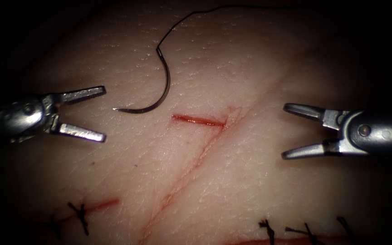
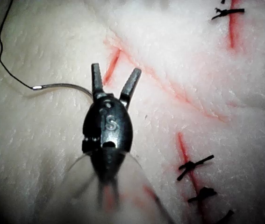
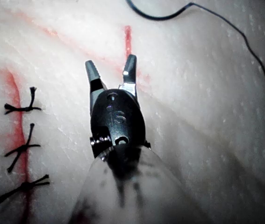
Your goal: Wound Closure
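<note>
The thin, dark curved steel needle (image 1: 157,93) is lying loose on the pale pork tissue (image 1: 250,181), not in it, its point aiming toward the left hand (image 1: 94,113) and its black thread (image 1: 182,20) trailing away from both hands. The short red cut (image 1: 199,120) is sitting open between them, just right of the needle. The left hand is hovering spread wide, holding nothing; the right hand (image 1: 291,131) is likewise gaping empty, bare tissue lying between it and the cut. Stitched cuts with black knots (image 1: 81,213) are lining the near edge.
</note>
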### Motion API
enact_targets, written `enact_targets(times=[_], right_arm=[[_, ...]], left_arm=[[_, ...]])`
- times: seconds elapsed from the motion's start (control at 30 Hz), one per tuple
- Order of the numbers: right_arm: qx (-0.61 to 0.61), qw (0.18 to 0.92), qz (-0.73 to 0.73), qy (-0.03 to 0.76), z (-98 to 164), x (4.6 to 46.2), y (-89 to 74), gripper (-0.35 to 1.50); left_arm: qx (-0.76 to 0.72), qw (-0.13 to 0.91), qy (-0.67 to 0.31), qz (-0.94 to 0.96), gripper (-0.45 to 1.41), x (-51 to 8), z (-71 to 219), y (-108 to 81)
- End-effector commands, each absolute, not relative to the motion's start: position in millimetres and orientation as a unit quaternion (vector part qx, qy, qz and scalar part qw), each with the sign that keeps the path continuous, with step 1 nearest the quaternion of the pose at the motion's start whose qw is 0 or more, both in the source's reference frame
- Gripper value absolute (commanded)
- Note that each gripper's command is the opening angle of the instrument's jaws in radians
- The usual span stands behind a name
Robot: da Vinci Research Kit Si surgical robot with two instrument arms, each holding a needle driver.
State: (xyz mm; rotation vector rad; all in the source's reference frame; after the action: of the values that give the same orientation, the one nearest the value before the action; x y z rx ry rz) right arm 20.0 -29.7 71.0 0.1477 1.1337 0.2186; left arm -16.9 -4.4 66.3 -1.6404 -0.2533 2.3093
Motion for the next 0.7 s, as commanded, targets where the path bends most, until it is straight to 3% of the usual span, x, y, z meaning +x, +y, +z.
enact_targets(times=[0.03,0.57,0.7], right_arm=[[0.072,0.835,0.102,0.536,71.5,20.7,-30.2,0.57],[0.071,0.835,0.101,0.537,71.0,21.0,-30.3,0.76],[0.069,0.833,0.105,0.538,71.0,21.5,-30.1,0.69]], left_arm=[[-0.571,0.147,-0.089,0.802,0.53,-17.4,67.0,-4.5],[-0.467,0.193,-0.074,0.86,0.53,-18.2,67.0,-4.6],[-0.433,0.199,-0.074,0.876,0.55,-18.7,67.6,-4.9]])
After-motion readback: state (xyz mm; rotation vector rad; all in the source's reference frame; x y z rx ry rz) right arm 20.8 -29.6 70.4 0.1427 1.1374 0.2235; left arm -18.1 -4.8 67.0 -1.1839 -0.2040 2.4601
